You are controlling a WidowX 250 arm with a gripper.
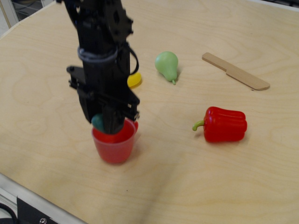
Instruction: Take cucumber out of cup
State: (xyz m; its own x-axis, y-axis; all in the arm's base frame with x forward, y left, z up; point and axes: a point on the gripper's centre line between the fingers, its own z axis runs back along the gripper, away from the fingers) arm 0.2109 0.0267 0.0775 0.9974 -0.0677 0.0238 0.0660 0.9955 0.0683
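The red-pink cup (115,145) stands on the wooden table at the front left, its small handle toward the right. My black gripper (106,126) hangs straight down over the cup's mouth, its fingertips at rim level. It is shut on the dark teal-green cucumber (97,121), which shows at the left of the fingers, just above the cup's left rim. Most of the cucumber is hidden by the fingers. I cannot tell whether the cucumber still touches the cup.
A pale green pear (167,65) lies behind and to the right of the arm, with a yellow piece (134,80) next to the arm. A red bell pepper (225,124) lies to the right, a wooden knife (236,71) at the back right. The table's front edge (28,193) is close.
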